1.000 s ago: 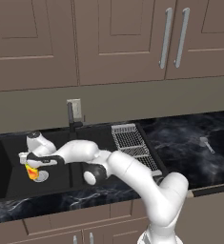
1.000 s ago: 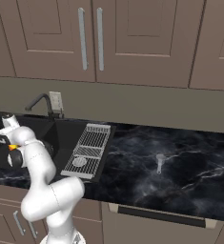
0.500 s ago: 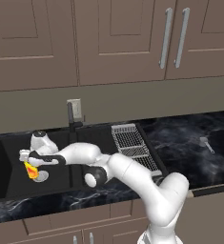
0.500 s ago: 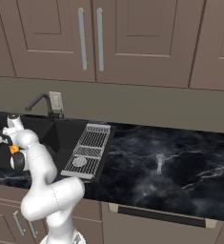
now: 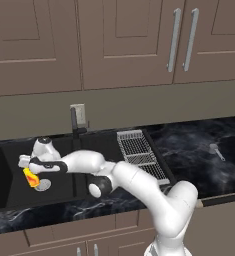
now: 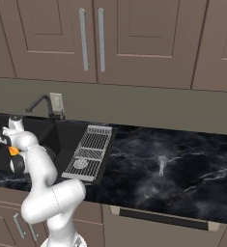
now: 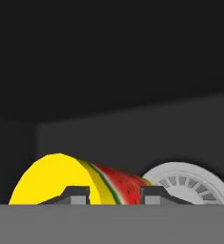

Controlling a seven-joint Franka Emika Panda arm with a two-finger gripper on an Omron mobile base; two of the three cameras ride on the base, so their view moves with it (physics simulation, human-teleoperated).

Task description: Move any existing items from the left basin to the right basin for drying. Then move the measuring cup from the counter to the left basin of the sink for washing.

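Note:
The yellow cup (image 7: 56, 181) with its red, melon-patterned side lies on its side in the left basin (image 5: 14, 196), beside the round silver drain (image 7: 189, 183). My gripper (image 7: 116, 193) reaches down into that basin with one fingertip at the cup's yellow end and one at its red side, closed against it. From the left base view the cup (image 5: 31, 178) sits right under the hand, by the drain (image 5: 43, 186). An orange bit of the cup (image 6: 12, 150) peeks past the wrist. The grey measuring cup (image 5: 216, 151) (image 6: 162, 164) lies on the counter (image 5: 199, 170), far right of the sink.
The narrower right basin (image 5: 101, 143) lies between the left basin and the white wire rack (image 5: 139, 152) (image 6: 88, 152). A dark faucet (image 5: 75, 122) stands behind the sink. My arm stretches across the sink's front. Cabinets hang above.
The jaws have narrowed from wide open onto the yellow cup. The hand has stayed at about the same height in the left basin. The cup has stayed by the drain.

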